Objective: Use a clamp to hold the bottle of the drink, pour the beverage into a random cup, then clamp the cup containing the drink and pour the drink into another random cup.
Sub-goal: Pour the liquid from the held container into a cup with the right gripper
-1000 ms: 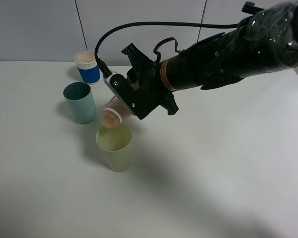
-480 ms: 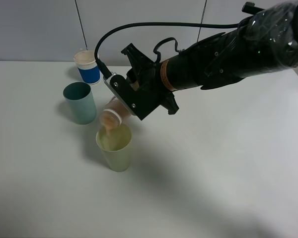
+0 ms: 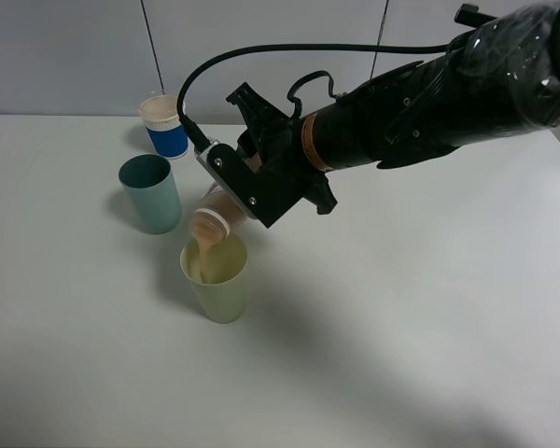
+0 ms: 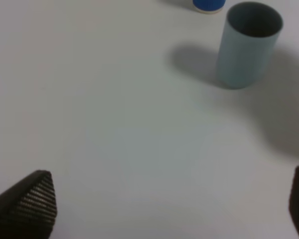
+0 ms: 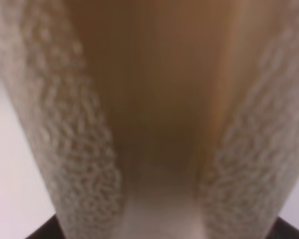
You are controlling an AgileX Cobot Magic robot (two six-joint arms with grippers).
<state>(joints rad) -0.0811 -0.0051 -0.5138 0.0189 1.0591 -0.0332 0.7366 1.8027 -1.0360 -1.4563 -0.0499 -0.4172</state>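
Since a second ago the bottle (image 3: 215, 213) has stayed tilted, and a tan stream (image 3: 205, 254) still runs from its mouth. Nearest me, my left gripper (image 4: 169, 209) hangs over the white table (image 3: 401, 317) with its fingertips (image 4: 35, 201) spread wide apart and nothing between them. Next out is the pale green cup (image 3: 217, 280), upright, with the stream landing inside its rim and tan liquid showing in it. Just above that cup the bottle (image 3: 231, 198) lies tilted mouth-down, pinched across its body by my right gripper. In the right wrist view I see the textured pads (image 5: 74, 149) pressed on either side of the tan bottle wall. The black arm reaches in from the right and across the middle. Beyond and to the left stands the teal cup (image 3: 150, 193), upright, near the green one but not touching it; I cannot see anything in it. Farthest back, near the wall, sits the blue-and-white cup (image 3: 165, 126), apart from the teal one
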